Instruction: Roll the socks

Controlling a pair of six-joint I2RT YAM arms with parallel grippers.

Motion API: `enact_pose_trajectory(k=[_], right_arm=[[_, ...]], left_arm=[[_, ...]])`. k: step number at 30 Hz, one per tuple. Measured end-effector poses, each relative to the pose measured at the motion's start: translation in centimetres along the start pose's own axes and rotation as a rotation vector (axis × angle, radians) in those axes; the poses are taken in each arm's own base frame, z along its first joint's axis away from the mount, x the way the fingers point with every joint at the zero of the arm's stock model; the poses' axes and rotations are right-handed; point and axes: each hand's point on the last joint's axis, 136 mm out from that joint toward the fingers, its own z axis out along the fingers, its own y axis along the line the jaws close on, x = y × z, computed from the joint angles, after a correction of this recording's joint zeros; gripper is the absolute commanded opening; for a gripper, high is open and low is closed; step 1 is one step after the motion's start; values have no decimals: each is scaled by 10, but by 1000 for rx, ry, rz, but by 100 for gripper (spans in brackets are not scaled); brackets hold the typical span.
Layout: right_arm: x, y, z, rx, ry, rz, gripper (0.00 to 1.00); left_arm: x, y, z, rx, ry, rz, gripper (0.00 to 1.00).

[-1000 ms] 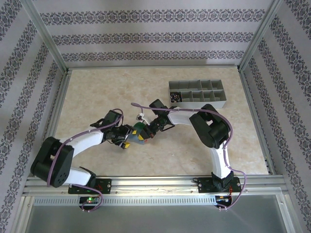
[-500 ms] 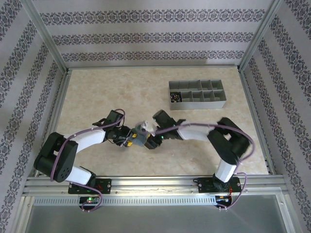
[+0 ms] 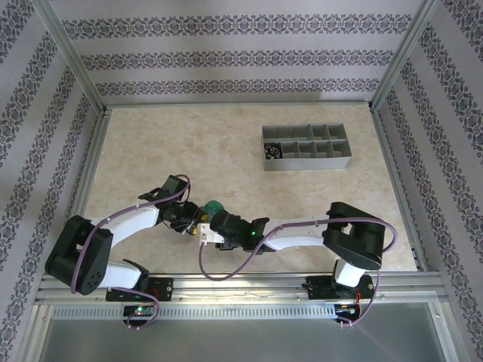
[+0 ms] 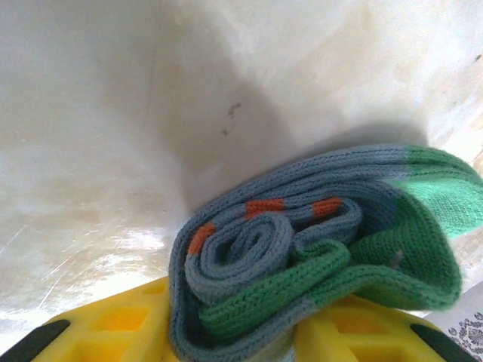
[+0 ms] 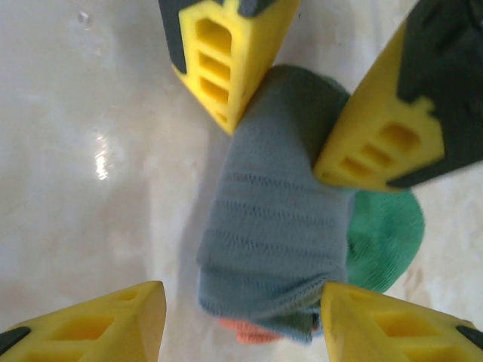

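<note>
The grey-blue sock (image 4: 302, 249) with green toe and orange marks is coiled into a roll, and my left gripper (image 4: 241, 335) is shut on it, with a yellow finger on each side. In the right wrist view the roll (image 5: 272, 226) lies on the table with the left gripper's fingers (image 5: 219, 60) pinching its far end. My right gripper (image 5: 241, 324) is open and straddles the near end, with a gap on its left side. From above, the sock's green toe (image 3: 213, 206) shows between my left gripper (image 3: 194, 219) and my right gripper (image 3: 210, 228).
A grey compartmented tray (image 3: 306, 162) stands at the back right with something dark in its left compartment. Metal frame rails (image 3: 226, 280) run along the table's near edge. Both arms meet at the front middle of the beige table (image 3: 151, 151).
My right gripper has opened and its arm has swung toward the near edge, low beside the sock. My left gripper has closed on the roll.
</note>
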Motion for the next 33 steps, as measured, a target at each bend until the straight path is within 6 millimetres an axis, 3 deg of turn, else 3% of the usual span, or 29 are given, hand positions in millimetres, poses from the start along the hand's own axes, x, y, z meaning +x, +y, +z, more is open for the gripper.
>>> enact_pose_trajectory(k=[6, 13, 20, 26, 29, 33], right_arm=[[4, -15, 18, 111, 84, -85, 56], [6, -24, 4, 137, 71, -69, 67], [0, -23, -5, 119, 34, -60, 67], [-14, -18, 9, 69, 19, -53, 62], [-14, -15, 19, 43, 29, -34, 49], [-7, -12, 28, -18, 54, 14, 16]], left_arm=[[-1, -2, 2, -6, 2, -3, 37], [-1, -3, 3, -8, 2, -3, 37], [-1, -4, 3, -9, 5, -3, 37], [-1, -4, 3, -9, 5, -3, 37], [-2, -4, 3, -9, 2, -3, 38], [-3, -4, 3, -9, -3, -3, 38]])
